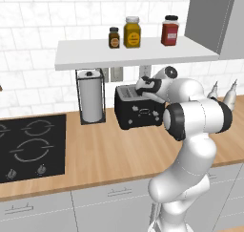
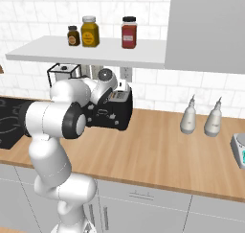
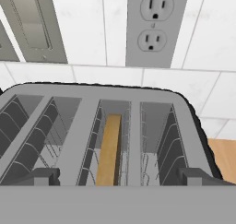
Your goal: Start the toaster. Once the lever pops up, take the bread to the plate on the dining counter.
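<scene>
White-tiled kitchen wall behind a wood-topped table (image 1: 109, 150). Black toaster (image 1: 138, 112) standing at the back of it, beside a paper-towel holder (image 1: 90, 96), under a shelf of jars (image 1: 132, 32). End effector (image 3: 120, 179) spread wide, grasping nothing, poised just above the toaster's top. Bread (image 3: 109, 149) upright in a middle slot. Judged now at the waiting step: lever already down, stay above the bread until it pops up, keep fingertips (image 3: 42, 177) out of the slots.
</scene>
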